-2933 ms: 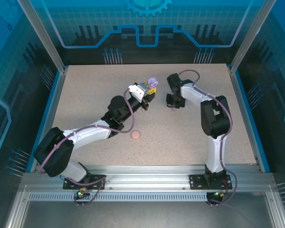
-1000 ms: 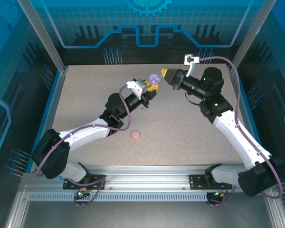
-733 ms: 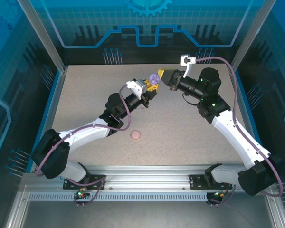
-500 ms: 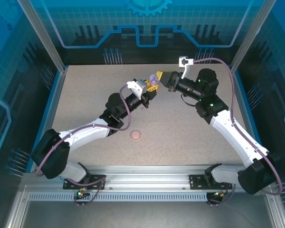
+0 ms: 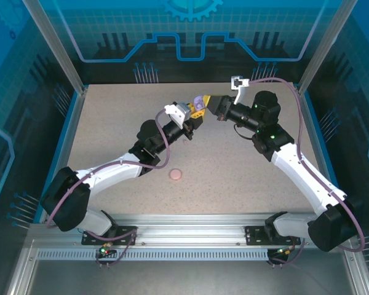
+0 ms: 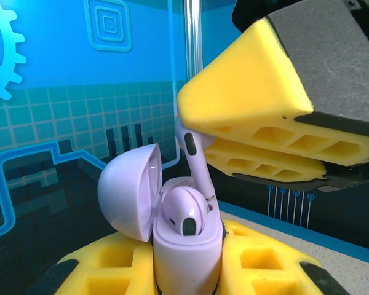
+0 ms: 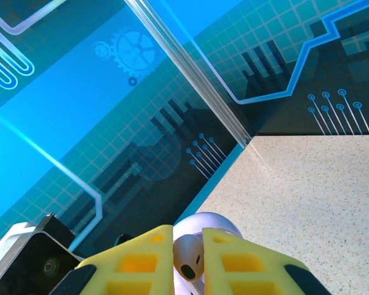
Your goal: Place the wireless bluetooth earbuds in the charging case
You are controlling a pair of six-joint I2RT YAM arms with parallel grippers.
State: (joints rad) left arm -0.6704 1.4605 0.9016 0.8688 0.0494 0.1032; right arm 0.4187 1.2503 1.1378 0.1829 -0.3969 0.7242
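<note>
Speckled table (image 5: 111, 132), far centre: bud meets case.
L gripper (image 5: 197, 112) clamps open case (image 6: 184, 255) upright, off table, likely so R gripper (image 6: 200, 132), pinching 2nd bud (image 6: 194, 153), can drop stem into free slot; 1st bud (image 6: 184, 212) seated.

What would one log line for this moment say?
left gripper: shut on purple case, lid open | right gripper: shut on purple earbud, stem at case opening | other earbud: seated in case
</note>
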